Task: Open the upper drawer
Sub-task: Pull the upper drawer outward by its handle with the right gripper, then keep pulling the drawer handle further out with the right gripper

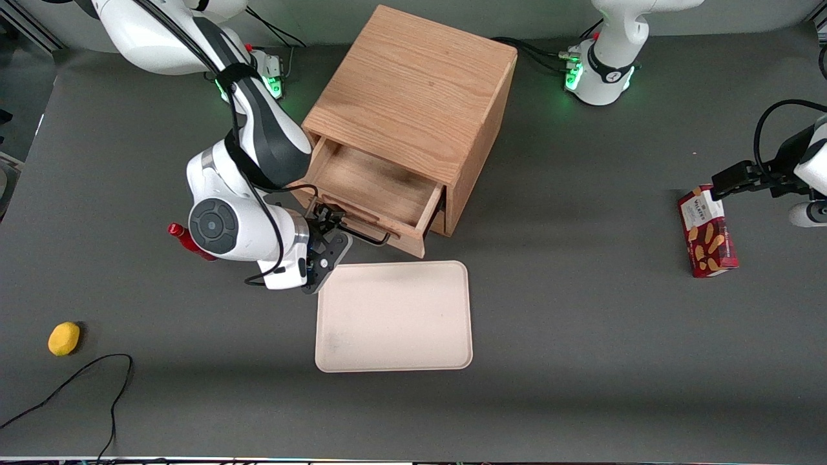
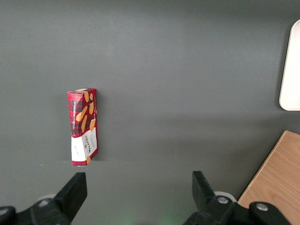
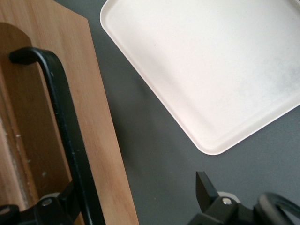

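The light oak cabinet (image 1: pixel 413 90) stands mid-table. Its upper drawer (image 1: pixel 371 187) is pulled well out, and its inside looks empty. The thin black bar handle (image 1: pixel 365 234) runs along the drawer's front; it also shows in the right wrist view (image 3: pixel 65 122), on the oak front panel (image 3: pixel 101 140). My right gripper (image 1: pixel 329 236) is at the handle's end nearest the working arm, in front of the drawer. In the wrist view the gripper (image 3: pixel 138 192) is open: the bar lies against one finger, the other stands far apart over the table. The bottom drawer is hidden under the upper one.
A cream tray (image 1: pixel 394 316) lies in front of the drawer, close to the gripper, also in the wrist view (image 3: pixel 211 70). A red bottle (image 1: pixel 184 237) is partly hidden by the arm. A lemon (image 1: pixel 64 338) and cable lie toward the working arm's end, a red biscuit box (image 1: pixel 707 231) toward the parked arm's.
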Tool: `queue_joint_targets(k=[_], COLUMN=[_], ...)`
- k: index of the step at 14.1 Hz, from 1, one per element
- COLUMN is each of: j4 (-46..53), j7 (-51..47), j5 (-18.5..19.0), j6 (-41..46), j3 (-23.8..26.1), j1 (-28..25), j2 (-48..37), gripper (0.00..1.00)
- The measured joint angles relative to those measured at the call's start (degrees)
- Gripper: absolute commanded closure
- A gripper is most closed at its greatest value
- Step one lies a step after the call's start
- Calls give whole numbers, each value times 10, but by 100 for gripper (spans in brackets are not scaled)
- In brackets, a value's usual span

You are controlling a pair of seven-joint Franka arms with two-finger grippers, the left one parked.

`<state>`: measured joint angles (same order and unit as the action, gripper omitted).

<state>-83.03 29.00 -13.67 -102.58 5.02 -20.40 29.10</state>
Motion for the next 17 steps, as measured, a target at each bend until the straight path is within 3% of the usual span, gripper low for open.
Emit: queue_joint_targets(k=[17], j4=[15], j7=[11], j5=[-2], j6=[-55], j3=[0], j1=[12], j2=[12], gripper=[0])
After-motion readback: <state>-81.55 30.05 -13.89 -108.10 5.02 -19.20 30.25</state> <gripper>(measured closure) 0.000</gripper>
